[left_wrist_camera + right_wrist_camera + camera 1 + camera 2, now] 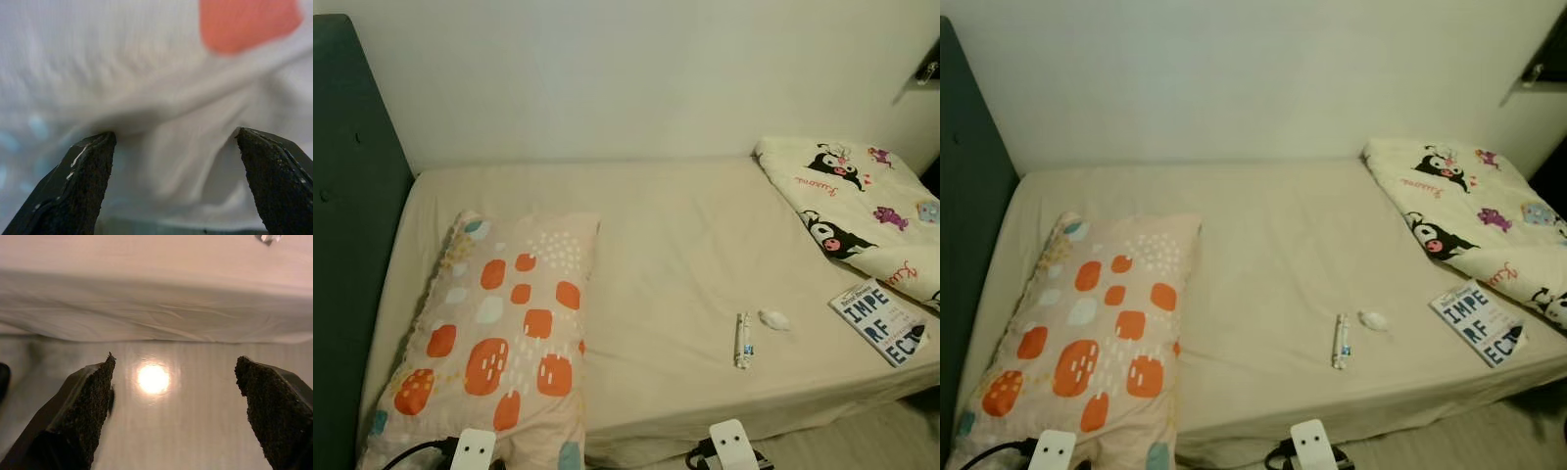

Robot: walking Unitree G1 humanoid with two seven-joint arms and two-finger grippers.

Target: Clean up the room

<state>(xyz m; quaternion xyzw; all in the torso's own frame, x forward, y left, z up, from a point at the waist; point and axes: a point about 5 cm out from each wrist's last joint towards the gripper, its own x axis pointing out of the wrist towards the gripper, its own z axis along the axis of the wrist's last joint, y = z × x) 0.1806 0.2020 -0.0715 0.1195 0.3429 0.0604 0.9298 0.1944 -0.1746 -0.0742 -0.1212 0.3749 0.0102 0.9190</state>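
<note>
A beige-sheeted bed (pixel 675 235) lies before me. On it near the front edge are a small white tube-like wrapper (pixel 743 340) and a crumpled white scrap (pixel 773 319). A book (pixel 883 321) with large letters rests at the front right. A pillow (pixel 499 333) with orange patches lies on the left. My left gripper (pixel 173 134) is open, its fingers close against the pillow fabric (pixel 146 73). My right gripper (pixel 173 357) is open and empty, low over the glossy floor (pixel 195 431) beside the bed's hanging sheet (pixel 156 308).
A folded cartoon-print blanket (pixel 857 201) covers the bed's back right corner. A dark green headboard (pixel 342 245) stands along the left and a pale wall behind. A lamp glare (pixel 153 378) shines on the floor. A dark shelf edge (pixel 925 73) juts at the top right.
</note>
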